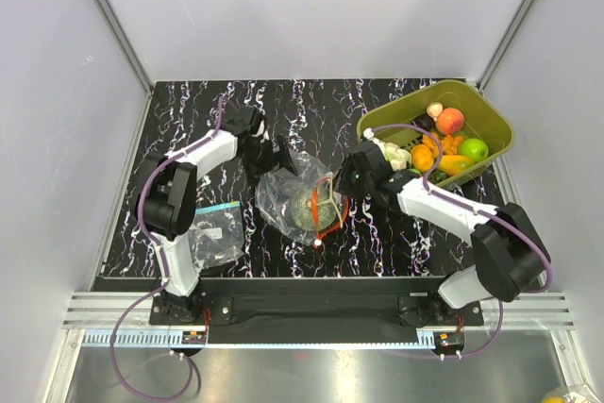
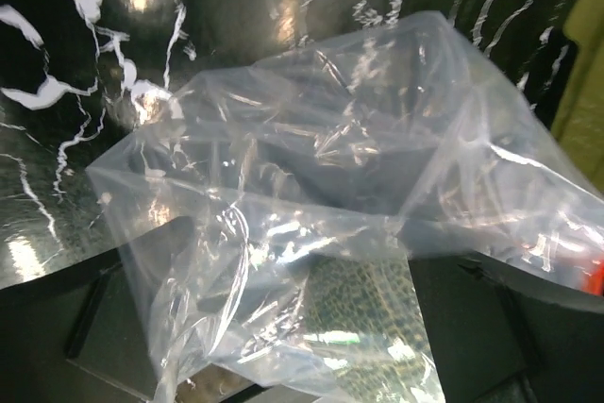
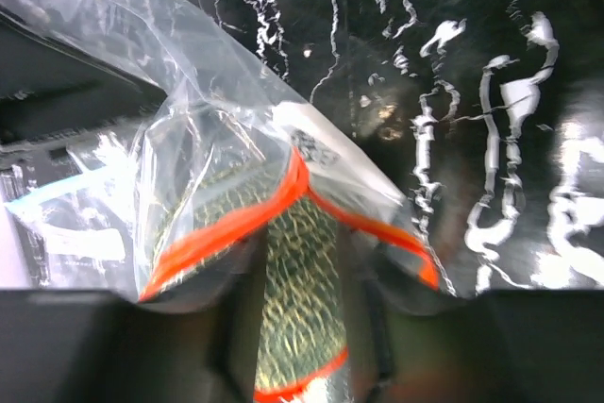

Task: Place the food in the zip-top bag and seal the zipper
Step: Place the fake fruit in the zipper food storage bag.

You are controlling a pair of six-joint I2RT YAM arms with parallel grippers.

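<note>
Both claws at the bag, mid-table, melon inside.

Your right claw (image 1: 332, 192) sits at the bag (image 1: 288, 186) mouth, jaws part-way apart around the zipper (image 3: 226, 228); whether they pinch it, you cannot tell. Your left claw (image 1: 280, 154) is spread wide at the far-left end, film between its fingers. The melon (image 1: 310, 207) lies just inside the mouth. Bag's long axis runs left-right, mouth facing right. Black marbled table (image 1: 189, 120), pale walls (image 1: 311, 7); other food (image 1: 444, 143) in the tub (image 1: 498, 134), far right.
</note>
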